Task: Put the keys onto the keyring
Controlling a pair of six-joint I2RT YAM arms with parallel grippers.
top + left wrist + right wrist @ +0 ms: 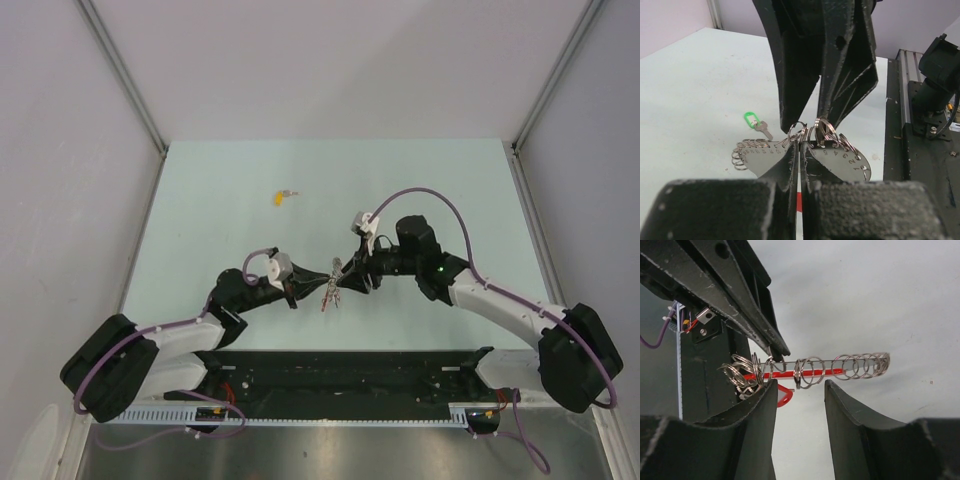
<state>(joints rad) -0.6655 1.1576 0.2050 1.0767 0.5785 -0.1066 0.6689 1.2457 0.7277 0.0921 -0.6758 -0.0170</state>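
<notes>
Hardly begun, judging by the layout. Holding the keyring (331,290) between both arms, pinched at one of its wire rings by the tightly closed left gripper (799,150). Meeting it from the opposite side with the right gripper (801,387), fingers (755,430) roughly half apart, tips at the wire rings (860,365), clamping nothing discernible. Yet to fetch and thread the green key (754,120), down on the table (200,200) near the keyring, and the yellow key (283,195), well apart toward the far side.

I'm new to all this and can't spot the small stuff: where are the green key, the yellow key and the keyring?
green key (752,119): left wrist view, on its green plastic head.
yellow key (277,197): top view, on its yellow head.
keyring (331,288): top view, on its dangling cluster of rings.
</notes>
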